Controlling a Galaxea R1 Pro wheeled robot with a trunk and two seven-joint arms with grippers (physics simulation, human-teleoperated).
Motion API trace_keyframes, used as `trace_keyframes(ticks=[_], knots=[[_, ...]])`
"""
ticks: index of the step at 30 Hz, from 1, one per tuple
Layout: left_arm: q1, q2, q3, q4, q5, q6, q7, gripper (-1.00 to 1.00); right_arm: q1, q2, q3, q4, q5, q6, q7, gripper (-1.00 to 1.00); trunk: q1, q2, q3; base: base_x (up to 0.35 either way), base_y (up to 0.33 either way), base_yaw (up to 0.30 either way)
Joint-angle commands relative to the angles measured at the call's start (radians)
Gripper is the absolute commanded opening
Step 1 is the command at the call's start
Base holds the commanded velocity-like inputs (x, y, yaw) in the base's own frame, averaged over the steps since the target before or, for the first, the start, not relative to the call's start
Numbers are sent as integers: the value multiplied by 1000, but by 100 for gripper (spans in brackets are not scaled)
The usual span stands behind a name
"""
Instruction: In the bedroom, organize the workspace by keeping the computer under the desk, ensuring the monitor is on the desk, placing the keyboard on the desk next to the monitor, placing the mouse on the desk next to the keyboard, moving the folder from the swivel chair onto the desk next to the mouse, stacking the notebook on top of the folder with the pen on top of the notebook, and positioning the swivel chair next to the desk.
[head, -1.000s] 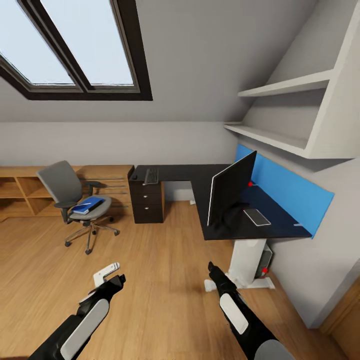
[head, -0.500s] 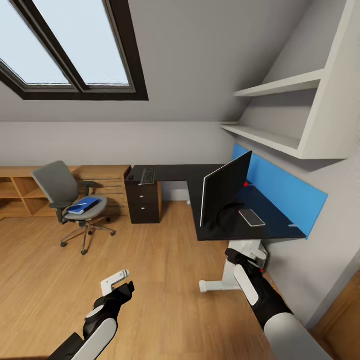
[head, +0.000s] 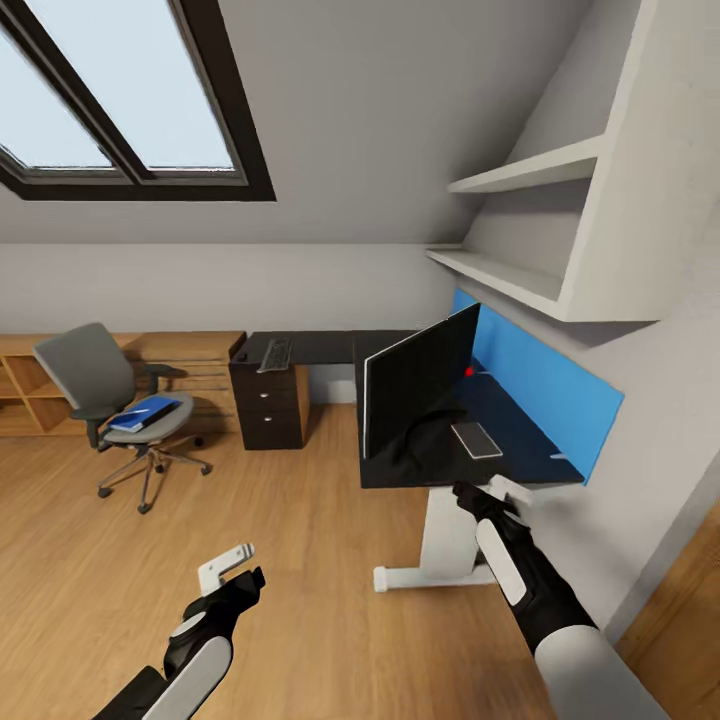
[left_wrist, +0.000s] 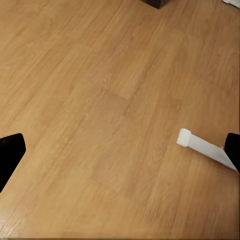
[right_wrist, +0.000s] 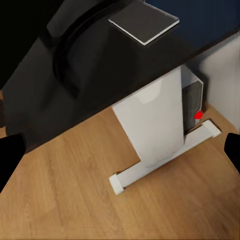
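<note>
Attic bedroom, wooden floor (head: 330, 520), black desk (head: 400, 350); both pincers wide open, empty.

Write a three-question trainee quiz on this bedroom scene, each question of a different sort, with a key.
1. True or false: the folder lies on the seat of the swivel chair.
2. Multiple choice: where is the keyboard? A) on the floor B) on the desk above the drawer unit C) on a wall shelf
3. Fill in: the notebook lies on the desk between the monitor and the blue rear ____.

Key: 1 true; 2 B; 3 panel.
</note>
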Motion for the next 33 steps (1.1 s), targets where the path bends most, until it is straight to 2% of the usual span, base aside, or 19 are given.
trace_keyframes(ticks=[1,9,10,14,15,17,23,26,28,31,33], knots=[[-1,1,-2,-1,3,5,7,100,-1,0,4,-2,-6,3,-7,100,1,-2,-2,94,-342,0],[-1,2,-1,0,7,6,7,100,-1,1,11,-2,-5,2,-2,100,1,-2,-2,104,-341,0],[-1,13,13,40,18,2,7,100,-1,-3,13,12,16,-8,0,100,1,-2,-2,293,-76,0],[-1,14,73,56,50,1,5,100,-1,-3,14,60,69,-52,1,100,1,-2,-2,311,-39,0],[-1,14,96,58,64,2,3,100,-1,-3,13,84,94,-75,1,100,1,-2,-2,321,-16,0],[-1,15,112,60,73,2,2,100,-2,-3,13,105,117,-99,3,100,1,-2,-2,323,-11,0],[-1,27,135,63,87,3,0,100,-3,-2,14,146,185,-157,12,100,1,-2,-2,327,-4,0],[-1,30,139,63,88,2,0,100,-4,-3,14,163,241,-177,16,100,1,-2,-2,328,-1,0],[-1,31,140,63,89,2,-1,100,-4,-3,14,184,265,-199,17,100,1,-2,-2,329,0,0],[-1,32,141,63,89,2,-1,100,-6,-4,14,219,277,-226,18,100,1,-2,-2,329,0,0],[-1,32,141,63,89,1,-1,100,-10,-6,14,278,284,-254,18,100,1,-2,-2,329,0,0]])
